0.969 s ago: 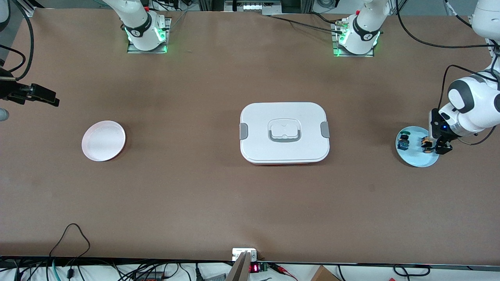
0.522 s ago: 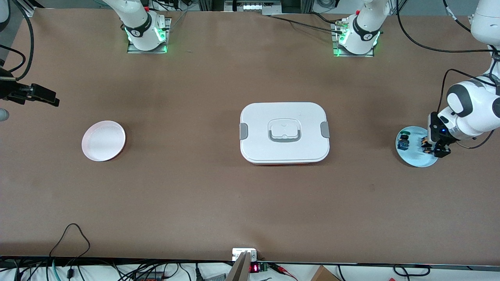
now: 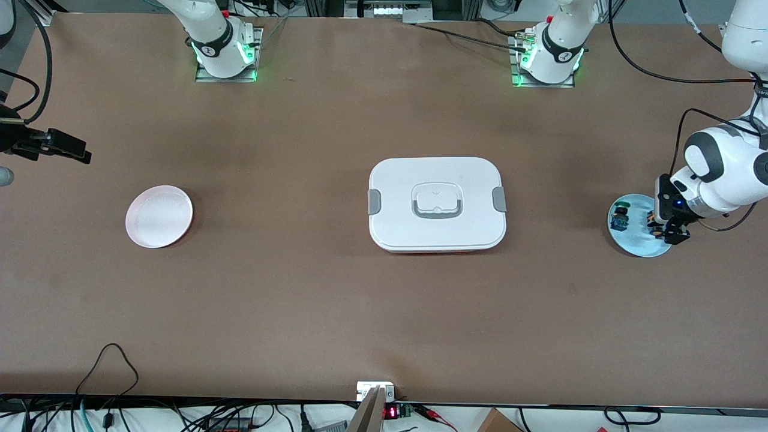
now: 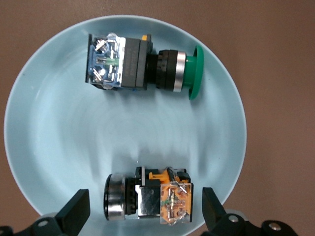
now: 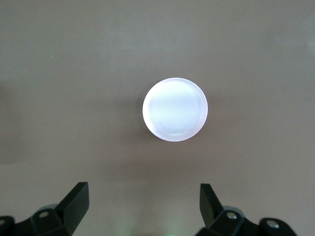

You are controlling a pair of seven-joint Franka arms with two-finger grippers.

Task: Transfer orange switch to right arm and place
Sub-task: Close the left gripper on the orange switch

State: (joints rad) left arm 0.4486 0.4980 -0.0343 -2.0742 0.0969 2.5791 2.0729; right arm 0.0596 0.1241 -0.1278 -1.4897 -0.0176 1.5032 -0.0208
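Spanning the scene, desk (image 3: 336, 300): matte brown surface, flat, carries everything below.
Lidded box (image 3: 437, 204): white rounded rectangle, smooth plastic, grey clips at both short ends, recessed handle on top; sits mid-desk.
Left arm (image 3: 717, 174): white shell with a dark grey joint, bent down over the blue plate at its own end of the desk.
Right arm: only its dark end part shows at the edge of the front view, over its own end of the desk; waiting.
Pink plate (image 3: 159, 216): round, shallow, pale glossy, toward the right arm's end of the desk.
Blue plate (image 4: 54, 147): round, pale blue, smooth, shallow rim; holds both switches, which lie well apart.
Left gripper (image 4: 145, 212): low over the blue plate; fingers (image 4: 74, 212) spread wide, one on each side of the orange switch, touching nothing that can be seen.
Right gripper (image 5: 142, 206): high over the desk, pink plate in its wrist view; fingers (image 5: 75, 201) wide apart, holding nothing.
Green switch (image 4: 140, 66): on its side, clear-and-blue terminal block, black barrel, silver ring, broad green cap.
Orange switch (image 4: 147, 195): on its side on the blue plate, between the left fingers with a gap at each end; black body, silver ring, orange translucent rear with metal contacts.
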